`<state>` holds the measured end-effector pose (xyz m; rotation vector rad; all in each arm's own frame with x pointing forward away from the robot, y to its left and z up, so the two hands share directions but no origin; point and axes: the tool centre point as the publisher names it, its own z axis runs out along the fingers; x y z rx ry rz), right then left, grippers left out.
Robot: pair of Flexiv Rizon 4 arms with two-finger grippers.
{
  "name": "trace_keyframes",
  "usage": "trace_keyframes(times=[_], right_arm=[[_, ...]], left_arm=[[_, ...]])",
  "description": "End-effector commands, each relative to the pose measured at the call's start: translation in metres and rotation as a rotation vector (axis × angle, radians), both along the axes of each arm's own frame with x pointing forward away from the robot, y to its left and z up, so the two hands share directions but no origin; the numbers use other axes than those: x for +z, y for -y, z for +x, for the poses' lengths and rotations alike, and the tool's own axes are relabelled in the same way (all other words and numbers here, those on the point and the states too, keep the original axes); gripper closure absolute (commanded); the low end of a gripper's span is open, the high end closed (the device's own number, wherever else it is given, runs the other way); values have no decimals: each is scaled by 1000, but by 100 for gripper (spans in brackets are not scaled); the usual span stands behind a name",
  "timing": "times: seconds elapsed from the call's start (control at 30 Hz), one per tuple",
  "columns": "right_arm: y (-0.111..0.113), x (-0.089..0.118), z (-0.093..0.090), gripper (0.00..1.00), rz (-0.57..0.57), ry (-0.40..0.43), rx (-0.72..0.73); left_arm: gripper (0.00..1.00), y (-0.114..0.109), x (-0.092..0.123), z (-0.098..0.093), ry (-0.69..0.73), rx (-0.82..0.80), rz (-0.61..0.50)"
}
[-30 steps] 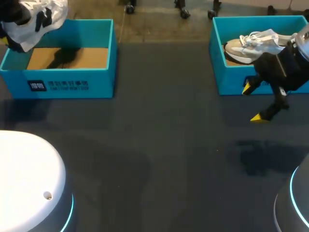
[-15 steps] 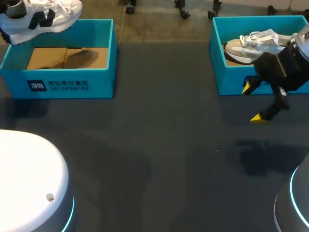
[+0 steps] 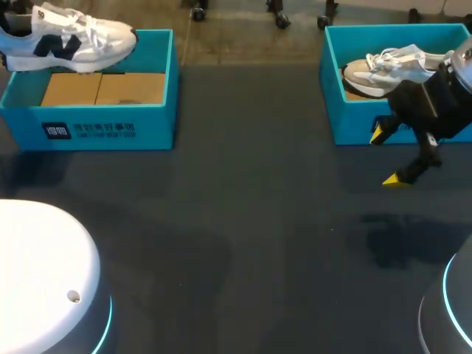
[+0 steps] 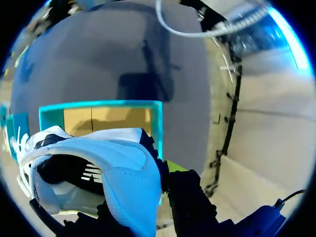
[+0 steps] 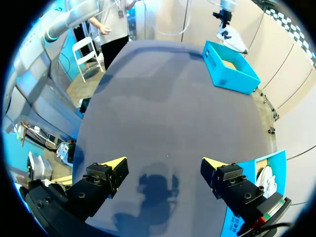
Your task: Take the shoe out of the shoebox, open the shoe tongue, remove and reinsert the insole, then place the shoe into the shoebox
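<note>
Hanging: white shoe (image 3: 70,46), level, above the left shoebox (image 3: 110,131) | grip: left hand (image 4: 148,187) closed on its heel end | handling, judged: light, soft upper, stiffer sole, loose laces; heel collar or sole flanks hold best, tongue would fold | right hand (image 3: 386,156) open, empty, over the worktop (image 3: 243,221) near right shoebox (image 3: 354,125) with second shoe (image 3: 383,68).

Table (image 3: 251,221): flat, dark grey surface. Two items rest directly on it, well apart, both at the far edge.
1. Left box (image 3: 110,133): teal, open-topped, far left corner; brown cardboard floor; black print on the near wall.
2. Right box (image 3: 354,125): teal, open-topped, far right corner, running past the view's right edge.
</note>
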<state>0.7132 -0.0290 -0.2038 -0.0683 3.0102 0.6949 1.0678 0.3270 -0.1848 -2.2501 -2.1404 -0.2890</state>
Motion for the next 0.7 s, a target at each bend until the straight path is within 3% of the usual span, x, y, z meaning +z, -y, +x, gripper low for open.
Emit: trace_keyframes(times=[0.03,0.37,0.7], right_arm=[[-1,-1,1,0,-2,-1,0],[-1,-1,1,0,-2,-1,0],[-1,-1,1,0,-2,-1,0]], left_arm=[[100,2,-5,-7,14,-282,-26],[100,6,-16,-11,-10,-179,-49],[100,5,-12,-1,-13,-55,-89]])
